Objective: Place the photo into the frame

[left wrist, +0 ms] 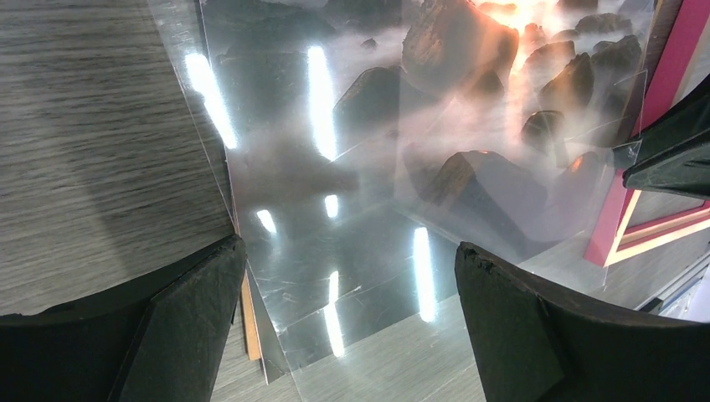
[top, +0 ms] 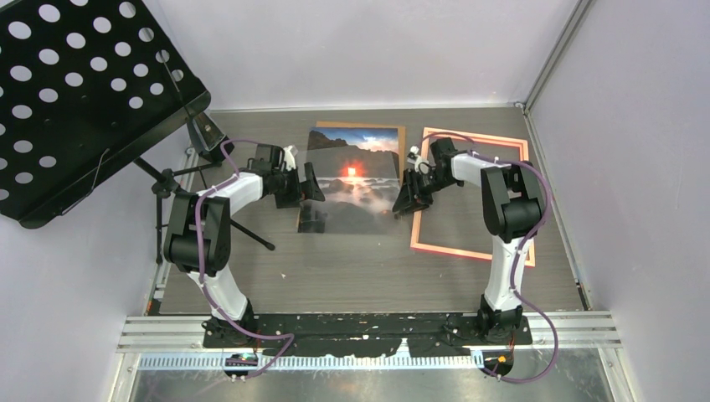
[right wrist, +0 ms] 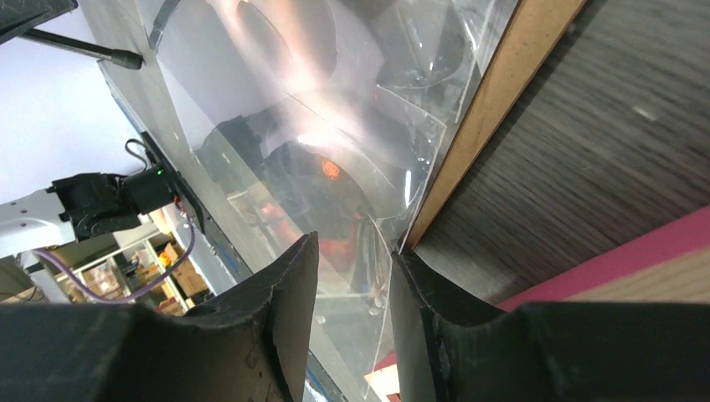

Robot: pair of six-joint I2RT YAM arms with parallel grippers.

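Left gripper [left wrist: 347,251] jaws stand released beside the photo [top: 352,193]; right gripper [right wrist: 352,247] jaws, half closed, straddle its right edge; grasp unclear.

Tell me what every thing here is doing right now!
Glossy rectangular sunset photo, lying picture-up on the board, not yet framed.
Thin pink-orange rectangular frame, flat on the table beside the photo, nothing inside.
Flat brown backing board, under the photo, edges peeking out.
Left tool, wide open over the photo's left side.
Right tool, narrowly open at the photo's right edge.
Black perforated metal music stand, standing left, tray tilted.
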